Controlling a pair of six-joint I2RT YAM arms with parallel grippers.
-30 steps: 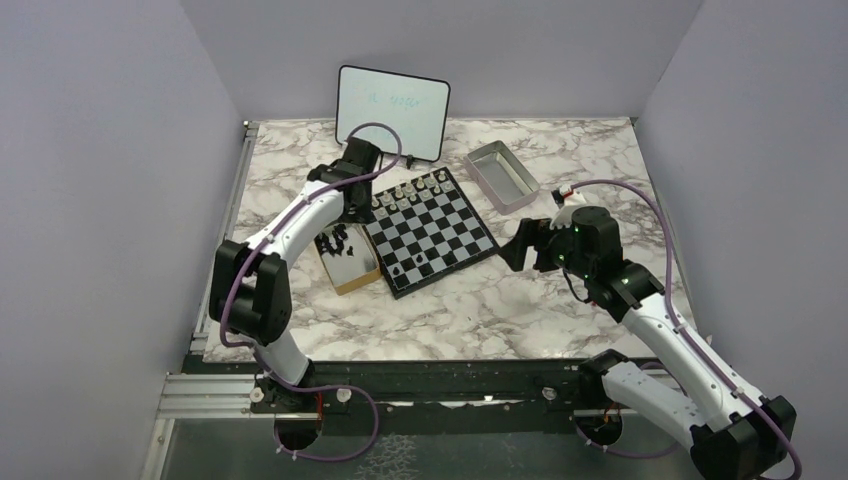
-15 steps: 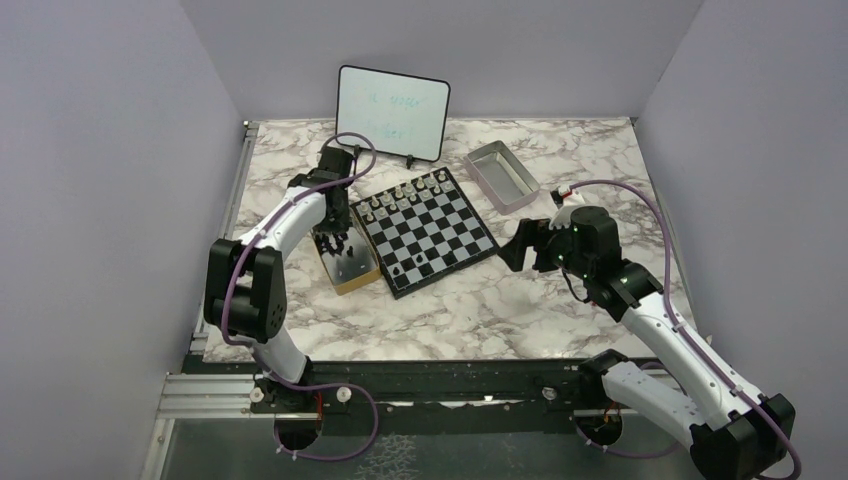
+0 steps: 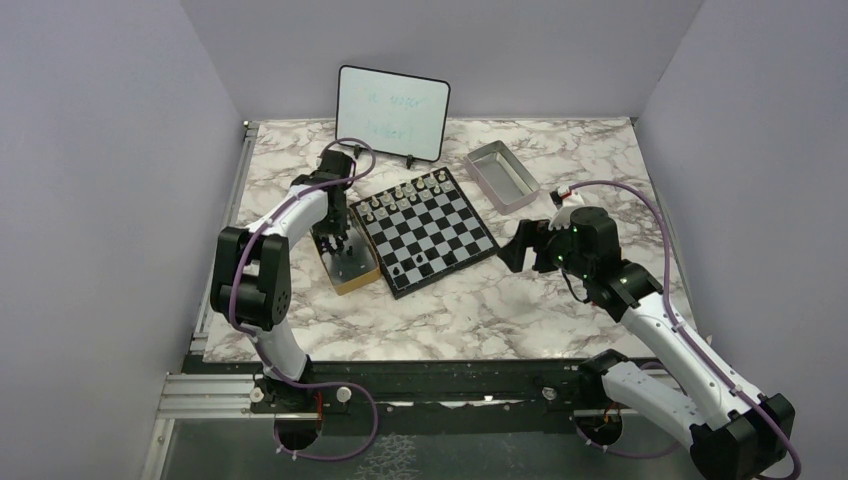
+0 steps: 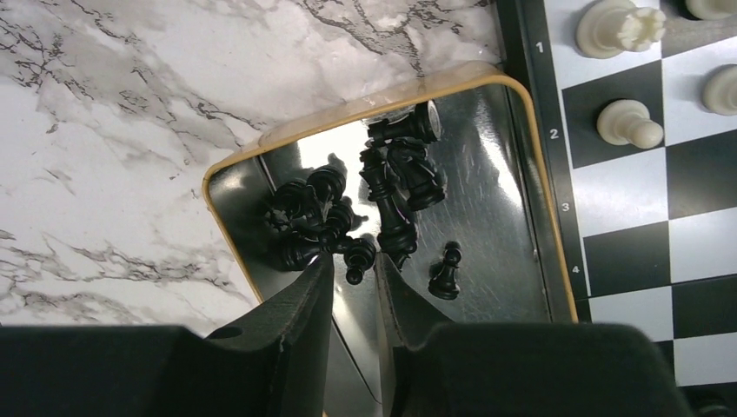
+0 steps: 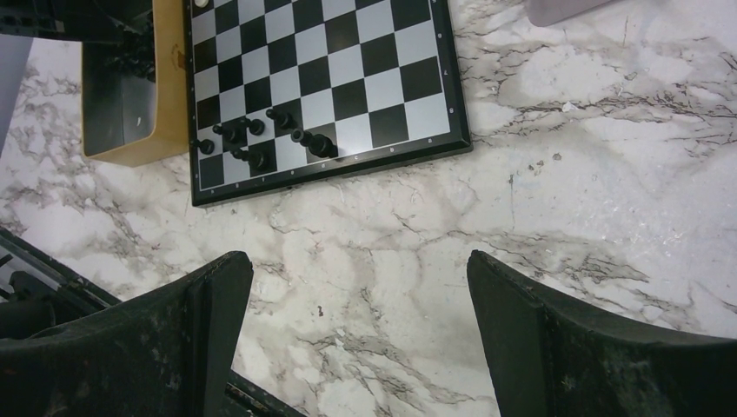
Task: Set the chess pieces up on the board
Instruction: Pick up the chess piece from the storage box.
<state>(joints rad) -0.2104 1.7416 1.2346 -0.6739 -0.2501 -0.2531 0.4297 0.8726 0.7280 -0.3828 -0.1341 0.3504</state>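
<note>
Several black chess pieces [image 4: 395, 178] lie in a heap inside the tan wooden box [image 4: 348, 113], left of the board [image 4: 695, 208]. My left gripper [image 4: 355, 261] reaches down into the box [image 3: 350, 272], its jaws open narrowly and empty just above a small black pawn [image 4: 357, 254]. A few more black pieces [image 5: 261, 135] stand or lie on the board's near-left squares [image 3: 410, 265]. Pale pieces [image 3: 405, 190] line the board's far edge. My right gripper [image 5: 361, 269] is wide open and empty over bare marble, right of the board [image 3: 455, 225].
A grey metal tray [image 3: 502, 175] stands behind and right of the board. A small whiteboard [image 3: 392, 112] stands at the back. The box's metal-lined walls surround the left fingers closely. Grey walls enclose the table on three sides.
My left gripper has swung from the board's far-left corner back over the wooden box and lowered into it toward a black pawn. The right arm has not moved.
</note>
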